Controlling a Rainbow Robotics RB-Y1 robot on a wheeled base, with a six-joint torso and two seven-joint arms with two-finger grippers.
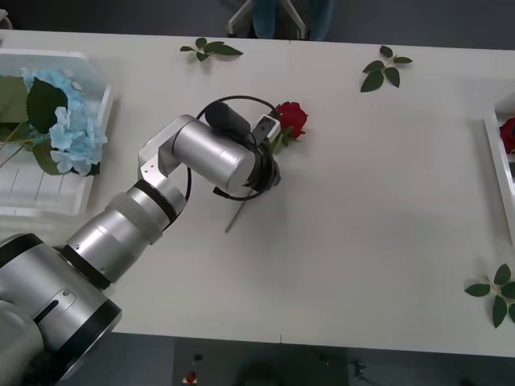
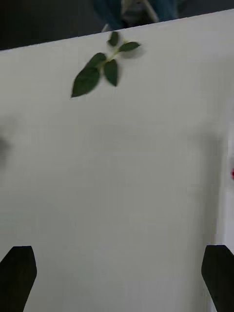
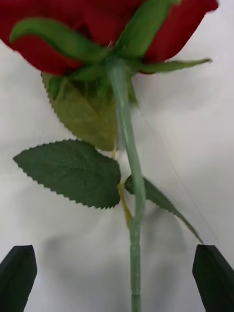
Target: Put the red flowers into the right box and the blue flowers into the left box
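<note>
White table (image 1: 362, 201), red rose (image 3: 127, 161) stem between open left jaws

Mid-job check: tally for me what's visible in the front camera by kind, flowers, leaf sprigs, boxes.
Red flowers: 2, one at the left hand, one in the right box
Blue flowers: 1 cluster mass in the left box, separate blooms not countable
Leaf sprigs: 3
Boxes: 2
Total: 8

Even, bright light; soft shadows.
</note>
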